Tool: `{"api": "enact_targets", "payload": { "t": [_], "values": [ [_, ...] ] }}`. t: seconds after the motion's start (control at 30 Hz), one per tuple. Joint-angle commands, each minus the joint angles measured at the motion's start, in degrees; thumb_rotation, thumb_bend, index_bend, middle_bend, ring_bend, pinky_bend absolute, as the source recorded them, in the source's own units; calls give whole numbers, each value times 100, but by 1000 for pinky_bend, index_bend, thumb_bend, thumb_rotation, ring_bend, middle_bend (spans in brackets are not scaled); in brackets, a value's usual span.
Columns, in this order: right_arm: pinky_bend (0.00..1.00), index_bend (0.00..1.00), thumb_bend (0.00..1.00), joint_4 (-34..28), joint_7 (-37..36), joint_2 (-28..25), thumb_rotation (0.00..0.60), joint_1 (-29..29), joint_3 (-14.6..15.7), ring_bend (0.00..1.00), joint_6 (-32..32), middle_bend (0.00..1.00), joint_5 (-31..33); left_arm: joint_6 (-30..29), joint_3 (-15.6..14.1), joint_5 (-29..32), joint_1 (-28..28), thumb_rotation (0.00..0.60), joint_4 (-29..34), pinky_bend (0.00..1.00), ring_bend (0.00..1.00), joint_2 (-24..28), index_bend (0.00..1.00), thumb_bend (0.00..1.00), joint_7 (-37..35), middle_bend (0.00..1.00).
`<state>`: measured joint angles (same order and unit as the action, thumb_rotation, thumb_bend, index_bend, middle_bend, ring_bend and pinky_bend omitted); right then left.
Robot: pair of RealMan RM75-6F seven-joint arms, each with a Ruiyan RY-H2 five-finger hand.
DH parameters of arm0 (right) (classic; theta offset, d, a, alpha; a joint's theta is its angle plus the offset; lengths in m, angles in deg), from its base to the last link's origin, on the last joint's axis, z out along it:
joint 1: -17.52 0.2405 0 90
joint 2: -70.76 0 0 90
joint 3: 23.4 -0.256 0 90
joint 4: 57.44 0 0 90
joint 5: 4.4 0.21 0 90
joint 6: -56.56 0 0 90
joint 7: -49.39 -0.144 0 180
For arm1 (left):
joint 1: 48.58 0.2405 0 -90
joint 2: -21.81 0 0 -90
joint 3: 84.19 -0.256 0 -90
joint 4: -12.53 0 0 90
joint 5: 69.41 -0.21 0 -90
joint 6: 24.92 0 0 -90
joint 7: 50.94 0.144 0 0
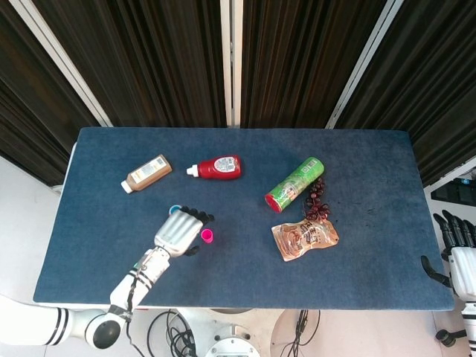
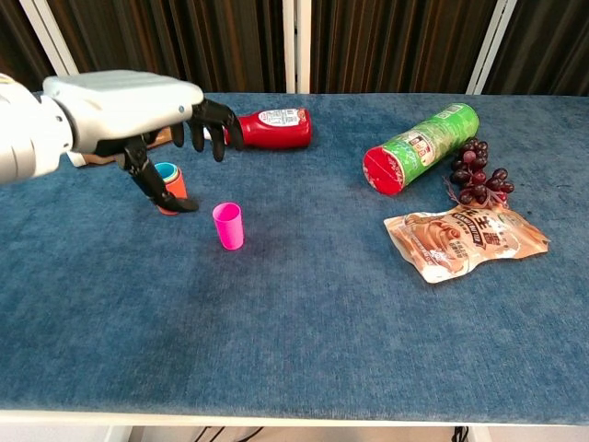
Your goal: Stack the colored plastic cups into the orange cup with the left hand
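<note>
Left hand hovers with fingers spread, holding nothing, beside the pink cup. The blue cup sits nested in the orange cup, just left of the pink one. Right hand hangs off the table, fingers apart. Labels on the red bottle and green can are unreadable.

Glossy plastic pink cup on matt cloth table.
</note>
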<state>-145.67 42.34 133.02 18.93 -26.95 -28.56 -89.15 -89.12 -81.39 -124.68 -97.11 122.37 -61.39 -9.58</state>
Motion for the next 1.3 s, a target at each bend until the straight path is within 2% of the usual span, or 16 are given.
{"api": "enact_targets", "payload": {
  "t": [0.03,0.2,0.43,0.67,0.93,1.3],
  "values": [
    [0,0,283,10,-10,2,600,-11,12,0,-13,0,-14,-102,-177,-170,-10,600,-238,345,305,-406,266,199,374,319],
    [0,0,283,57,-108,-25,600,-48,9,0,-60,0,-3,-238,-190,-116,-51,600,-880,345,306,-850,245,199,863,316],
    [0,0,283,157,-246,-44,600,-37,-15,0,22,0,86,-136,-72,120,-34,600,-1169,361,312,-1034,249,198,866,315],
    [0,0,283,202,-283,-15,600,2,-15,0,109,0,100,186,49,359,-54,600,-1528,391,362,-1198,303,210,596,328],
    [0,0,282,262,-312,-6,600,30,-41,0,199,0,185,369,102,155,-47,600,-1891,468,457,-1364,421,250,218,416],
    [0,0,283,287,-300,5,600,48,-36,0,270,0,222,470,203,115,-53,600,-2077,505,507,-1473,484,266,55,484]
  ]
}}
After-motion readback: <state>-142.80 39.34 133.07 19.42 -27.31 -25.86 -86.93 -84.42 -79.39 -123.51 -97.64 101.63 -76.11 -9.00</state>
